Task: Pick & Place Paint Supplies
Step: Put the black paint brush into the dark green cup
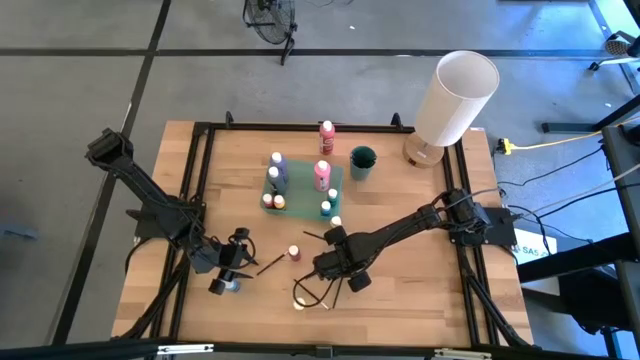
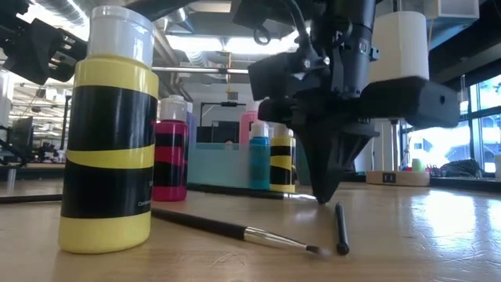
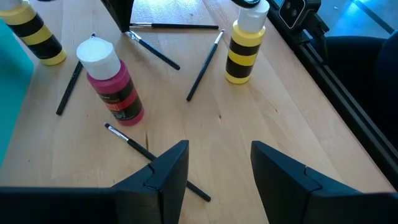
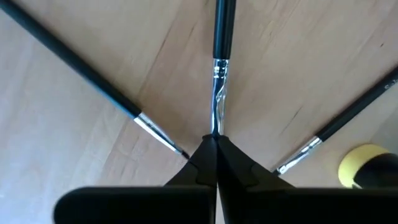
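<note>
The right gripper (image 4: 214, 144) was pinched shut on the bristle end of a thin brush (image 4: 222, 31), low on the table (image 1: 420, 290) near its front edge, with two more brushes (image 4: 81, 71) lying close on either side — tight quarters. A yellow bottle (image 2: 108, 133) stood just beside them. The left gripper (image 3: 217, 165) hung open over bare wood near a pink bottle (image 3: 112, 84), holding nothing. Beyond it, the teal tray (image 1: 300, 190) held more bottles.

Two dark, seemingly matte, cabled arms
</note>
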